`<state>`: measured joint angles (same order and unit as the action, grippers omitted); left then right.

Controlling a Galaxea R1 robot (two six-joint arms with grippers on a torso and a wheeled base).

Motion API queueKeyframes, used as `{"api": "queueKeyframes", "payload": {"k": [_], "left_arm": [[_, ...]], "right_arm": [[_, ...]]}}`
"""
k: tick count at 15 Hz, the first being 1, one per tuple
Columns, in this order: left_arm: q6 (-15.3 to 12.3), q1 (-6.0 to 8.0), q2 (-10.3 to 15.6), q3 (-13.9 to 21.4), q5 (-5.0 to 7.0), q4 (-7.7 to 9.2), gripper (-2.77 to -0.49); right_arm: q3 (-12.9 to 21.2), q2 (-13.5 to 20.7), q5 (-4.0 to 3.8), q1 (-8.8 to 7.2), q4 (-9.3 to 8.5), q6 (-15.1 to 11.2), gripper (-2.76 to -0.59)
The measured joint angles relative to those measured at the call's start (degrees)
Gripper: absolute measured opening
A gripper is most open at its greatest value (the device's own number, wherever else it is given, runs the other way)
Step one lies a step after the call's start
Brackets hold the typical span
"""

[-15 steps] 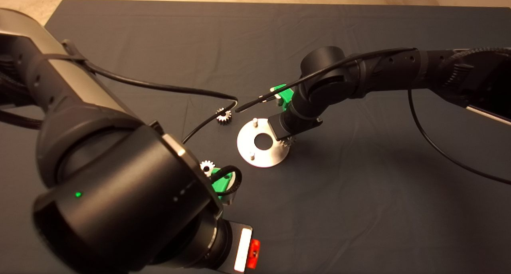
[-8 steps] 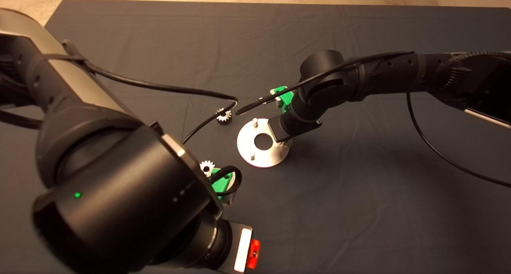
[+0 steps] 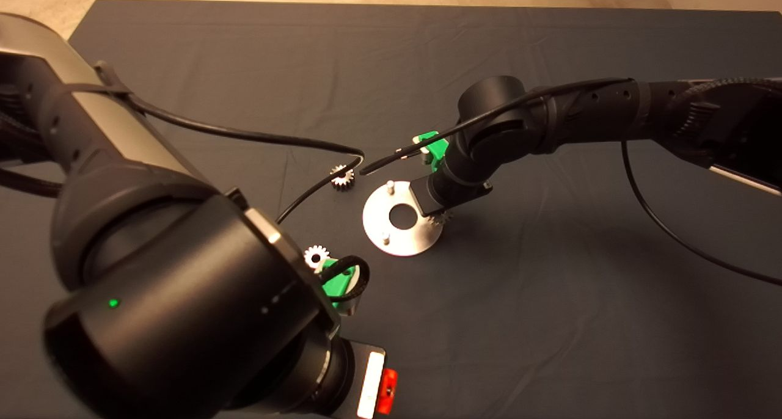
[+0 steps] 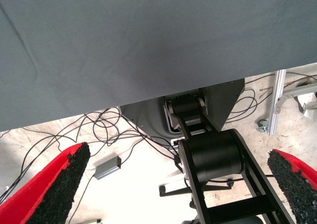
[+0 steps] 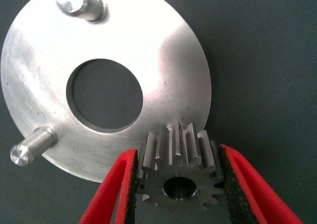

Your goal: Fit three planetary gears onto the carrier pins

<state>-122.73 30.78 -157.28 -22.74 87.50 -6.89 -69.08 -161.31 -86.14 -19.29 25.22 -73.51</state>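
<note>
The shiny silver disc [image 3: 391,220] lies mid-mat; two carrier pins [image 3: 390,187] [image 3: 385,237] stand bare on it. My right gripper [image 3: 437,215] is shut on one planetary gear [image 3: 439,218] at the disc's right rim. In the right wrist view the gear [image 5: 178,177] sits between the red fingers [image 5: 124,184] over the disc's edge [image 5: 163,50], hiding the third pin. The two bare pins [image 5: 79,3] [image 5: 29,147] show there too. A second gear [image 3: 343,178] lies left of the disc. A third gear [image 3: 316,257] lies beside my left gripper [image 4: 178,157], which is open and empty.
The left arm's large black body [image 3: 171,297] fills the lower left of the head view. Black cables [image 3: 305,141] run over the mat near the second gear. The left wrist view looks past the mat's edge [image 4: 148,60] at floor cables.
The right arm still holds the gear at the disc's rim. The left arm has shifted a little. The loose gears have not moved.
</note>
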Motion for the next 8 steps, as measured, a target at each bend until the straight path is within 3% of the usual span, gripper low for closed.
{"api": "queueKeyframes", "payload": {"k": [1,2,3,5,8], "left_arm": [[0.0,0.00,0.0,0.0,0.00,0.00,-0.64],[0.0,-0.13,0.0,0.0,-0.02,-0.02,-0.64],[0.0,-0.11,0.0,0.0,-0.05,-0.02,-0.64],[-0.1,-0.13,0.0,0.0,0.00,0.00,-0.64],[-0.1,-0.28,0.0,0.0,-0.02,-0.05,-0.64]], "right_arm": [[-0.8,0.0,0.26,0.07,0.00,0.0,-2.34],[-0.9,-0.5,-0.05,0.09,0.24,0.0,-2.34],[-1.0,-1.0,-0.94,0.11,0.75,0.0,-2.34],[-1.1,-1.7,-1.90,0.38,2.08,0.0,-2.34],[-1.1,-1.8,-1.93,0.38,2.23,0.0,-2.34]]}}
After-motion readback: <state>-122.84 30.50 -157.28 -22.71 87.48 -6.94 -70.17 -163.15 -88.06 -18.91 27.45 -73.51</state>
